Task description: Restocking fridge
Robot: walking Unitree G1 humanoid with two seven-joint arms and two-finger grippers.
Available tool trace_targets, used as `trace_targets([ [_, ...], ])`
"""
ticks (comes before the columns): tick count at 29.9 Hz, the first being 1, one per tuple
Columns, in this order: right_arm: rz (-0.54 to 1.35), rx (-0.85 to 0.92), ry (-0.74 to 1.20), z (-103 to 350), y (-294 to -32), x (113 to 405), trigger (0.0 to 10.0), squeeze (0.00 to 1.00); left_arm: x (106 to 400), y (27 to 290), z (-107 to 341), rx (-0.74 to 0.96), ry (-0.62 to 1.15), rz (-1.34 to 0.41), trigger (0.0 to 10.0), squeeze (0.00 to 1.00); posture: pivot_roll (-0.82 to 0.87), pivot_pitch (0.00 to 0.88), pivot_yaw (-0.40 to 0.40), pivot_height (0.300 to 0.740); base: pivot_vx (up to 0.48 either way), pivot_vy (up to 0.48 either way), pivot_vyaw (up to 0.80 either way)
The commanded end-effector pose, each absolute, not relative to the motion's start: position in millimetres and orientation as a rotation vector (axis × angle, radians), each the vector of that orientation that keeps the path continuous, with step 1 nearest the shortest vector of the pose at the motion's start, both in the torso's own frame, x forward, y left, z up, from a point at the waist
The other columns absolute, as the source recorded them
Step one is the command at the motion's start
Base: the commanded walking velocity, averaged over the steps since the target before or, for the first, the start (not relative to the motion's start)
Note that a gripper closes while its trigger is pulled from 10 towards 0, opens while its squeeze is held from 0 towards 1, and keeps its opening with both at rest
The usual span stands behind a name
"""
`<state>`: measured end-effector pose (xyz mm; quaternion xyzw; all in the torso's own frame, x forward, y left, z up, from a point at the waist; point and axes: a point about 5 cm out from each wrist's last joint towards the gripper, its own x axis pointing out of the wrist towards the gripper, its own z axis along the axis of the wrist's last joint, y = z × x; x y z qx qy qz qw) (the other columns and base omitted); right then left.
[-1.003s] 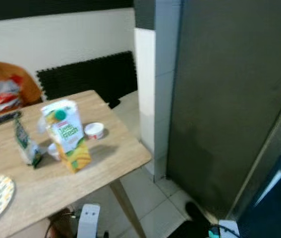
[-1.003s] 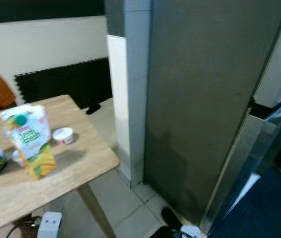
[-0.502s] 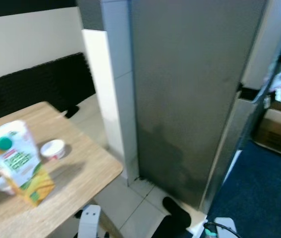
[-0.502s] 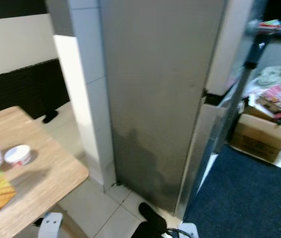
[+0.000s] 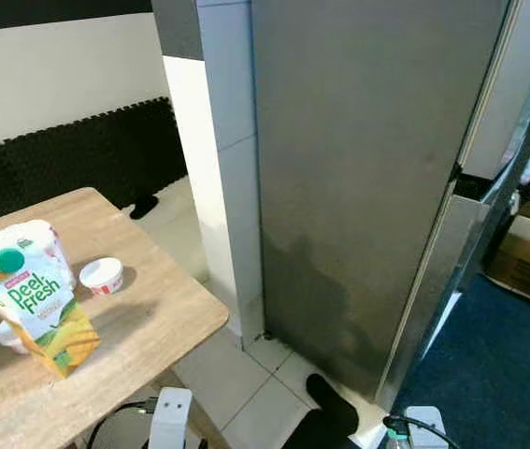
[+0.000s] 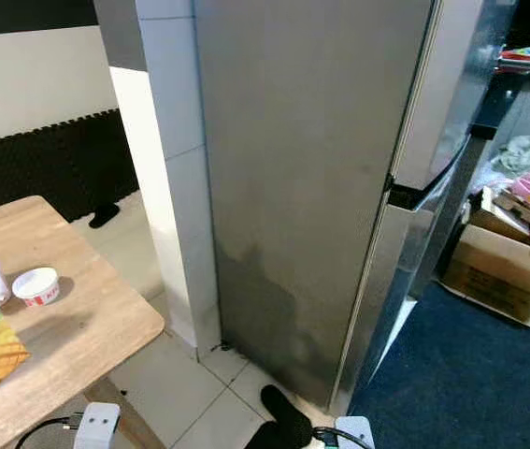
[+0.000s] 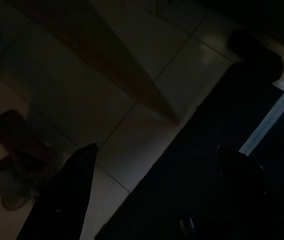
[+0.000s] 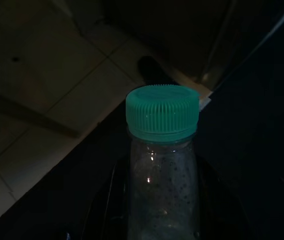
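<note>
The tall grey fridge stands ahead, its side panel facing me and its doors seen edge-on at the right. In the right wrist view, a clear bottle with a green cap stands upright in my right gripper, which is shut on it low over the tiled floor. My left gripper hangs open above the floor, its black fingers wide apart with nothing between them. A Peel Fresh juice carton and a small white cup stand on the wooden table at my left.
A white tiled pillar stands between table and fridge. Black foam mats line the wall behind the table. A dark blue carpet and a cardboard box lie to the right of the fridge.
The camera has swung right from the table toward the fridge, so the seated person has left the picture. The carton and the cup stand where they were.
</note>
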<state>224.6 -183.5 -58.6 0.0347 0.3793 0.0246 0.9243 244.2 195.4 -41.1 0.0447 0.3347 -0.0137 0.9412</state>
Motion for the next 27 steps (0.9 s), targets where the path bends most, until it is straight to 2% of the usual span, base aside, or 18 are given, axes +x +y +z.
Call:
trace_targets([
  [1, 0.05, 0.065, 0.775, -59.3, -185.3, 222.7, 10.0, 0.0, 238.6, 196.1, -45.2, 0.103, 0.703, -0.037, 10.0, 0.0, 0.02, 0.104, 0.048, 0.74, 0.0, -0.48, 0.0],
  [27, 0.055, 0.053, 0.781, -59.9, -185.6, 222.1, 10.0, 0.0, 240.5, 196.1, -44.0, 0.108, 0.701, -0.043, 10.0, 0.0, 0.02, 0.104, 0.052, 0.74, 0.0, -0.48, 0.0],
])
